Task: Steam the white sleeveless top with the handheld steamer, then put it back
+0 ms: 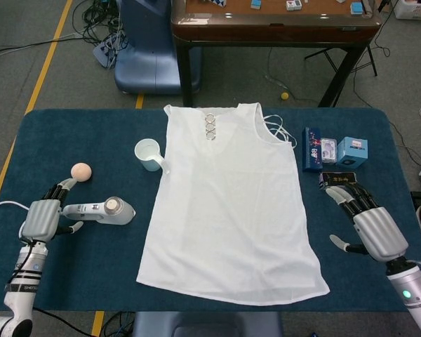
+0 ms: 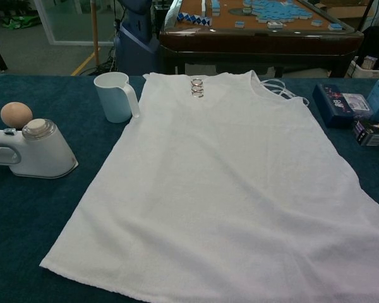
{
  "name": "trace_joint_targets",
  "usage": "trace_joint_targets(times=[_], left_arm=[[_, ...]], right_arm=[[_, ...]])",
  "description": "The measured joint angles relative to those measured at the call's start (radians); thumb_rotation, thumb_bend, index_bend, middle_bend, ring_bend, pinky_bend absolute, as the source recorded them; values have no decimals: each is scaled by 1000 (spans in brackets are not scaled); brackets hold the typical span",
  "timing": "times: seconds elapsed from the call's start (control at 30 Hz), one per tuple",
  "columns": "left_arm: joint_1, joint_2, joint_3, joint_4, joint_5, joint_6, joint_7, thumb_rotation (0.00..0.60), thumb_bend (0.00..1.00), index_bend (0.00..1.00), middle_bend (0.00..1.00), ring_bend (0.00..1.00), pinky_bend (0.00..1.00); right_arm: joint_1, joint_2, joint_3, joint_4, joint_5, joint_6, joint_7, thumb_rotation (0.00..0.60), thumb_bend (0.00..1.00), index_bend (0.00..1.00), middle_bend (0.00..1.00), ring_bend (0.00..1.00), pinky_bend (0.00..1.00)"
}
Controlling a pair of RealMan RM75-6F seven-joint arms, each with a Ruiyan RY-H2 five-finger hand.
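A dark blue cloth-covered table (image 1: 91, 274) fills the near ground, and the white sleeveless top (image 1: 228, 203) lies flat at its middle, hem toward the robot, neckline with three metal rings (image 1: 210, 127) toward the far edge. Left of the top's hem side lies the handheld steamer (image 1: 102, 210), white, flat on its base, its head pointing toward the top and its handle toward the table's left edge. The left hand (image 1: 41, 219) sits just beyond that handle's end — fingers spread and empty, apart from the steamer, a white cable (image 1: 0, 206) trailing beside it. Right of the top, the right hand (image 1: 370, 228) hovers with fingers splayed, holding nothing, well apart from the steamer.

Further back, a peach-coloured ball (image 1: 81, 170) rests left of the top, a pale mug (image 1: 149, 154) just beside the top's left shoulder edge. Right of the top stand a dark blue box (image 1: 314, 149), a light blue box (image 1: 352, 152) and a small black box (image 1: 339, 179) — their print is too small to read.

Beyond the table: grey floor with yellow tape lines (image 1: 49, 56), a blue chair, and a wooden table (image 1: 274, 24) with blue and white tiles.
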Motion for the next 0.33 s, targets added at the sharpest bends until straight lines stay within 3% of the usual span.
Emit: trace_joint_targets(times=[0.33], left_arm=[[143, 111, 57, -221, 51, 192, 99, 600, 110, 146, 144, 135, 298]], right_arm=[[-66, -40, -5, 49, 26, 56, -5, 600, 262, 0, 159, 28, 51]])
